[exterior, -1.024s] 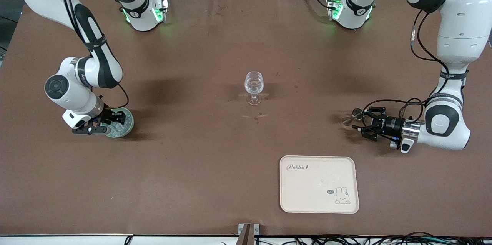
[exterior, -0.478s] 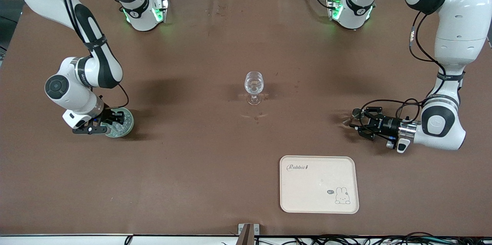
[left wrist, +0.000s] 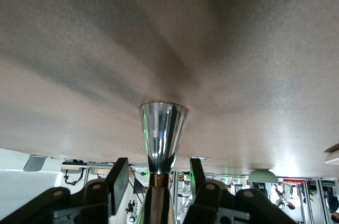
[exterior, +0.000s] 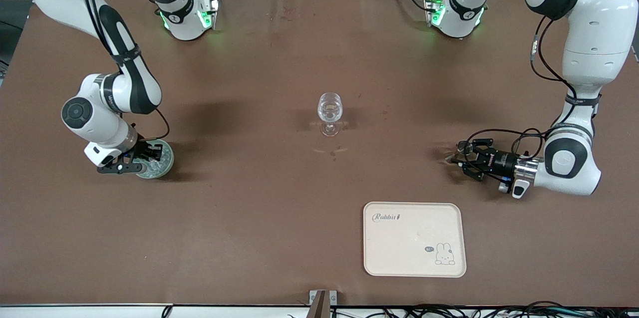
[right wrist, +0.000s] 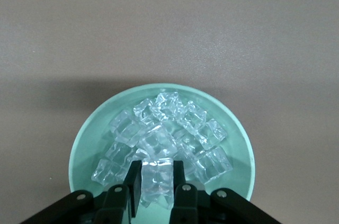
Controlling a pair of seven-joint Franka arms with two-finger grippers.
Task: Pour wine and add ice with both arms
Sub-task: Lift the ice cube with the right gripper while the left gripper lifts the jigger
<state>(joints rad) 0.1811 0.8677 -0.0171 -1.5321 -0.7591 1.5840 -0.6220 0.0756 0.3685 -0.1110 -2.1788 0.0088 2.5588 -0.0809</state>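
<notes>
A pale green bowl (exterior: 163,167) of ice (right wrist: 175,123) stands toward the right arm's end of the table. My right gripper (exterior: 150,156) is down in the bowl (right wrist: 85,144), and in the right wrist view it (right wrist: 157,168) is shut on one clear ice cube (right wrist: 157,184). A shiny metal hourglass-shaped cup (exterior: 464,148) stands toward the left arm's end. My left gripper (exterior: 462,158) lies level with the table, open, with its fingers on either side of the cup's waist (left wrist: 163,128) and a gap on each side. A clear stemmed glass (exterior: 330,107) stands mid-table.
A cream tray (exterior: 414,258) with a rabbit print lies nearer to the front camera than the metal cup. The brown table mat spreads wide around the stemmed glass. Both arm bases stand along the edge of the table farthest from the front camera.
My left gripper has slid toward the metal cup and now has it between its fingers. My right arm has shifted slightly at the bowl.
</notes>
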